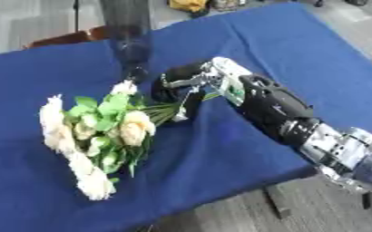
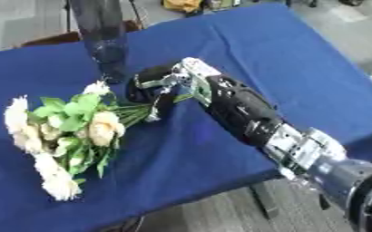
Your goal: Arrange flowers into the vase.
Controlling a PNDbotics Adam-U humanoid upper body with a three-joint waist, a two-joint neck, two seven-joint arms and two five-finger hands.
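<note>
Gripping flower stems on the blue-clothed desk (image 1: 284, 50), right hand only.

Desk fills most of both views, blue cloth wrinkled. Black-and-silver right arm (image 2: 252, 118) comes in from the lower right, crossing the near edge. Bouquet of cream and white flowers with green leaves (image 1: 102, 136) lies flat on the cloth at left, blooms toward the near-left, stems pointing right. Tall dark translucent vase (image 2: 102, 31) stands upright at the far edge, just behind the bouquet's stem end. Black right hand (image 1: 177, 86) sits at the stem end, fingers curled around the green stems.
</note>
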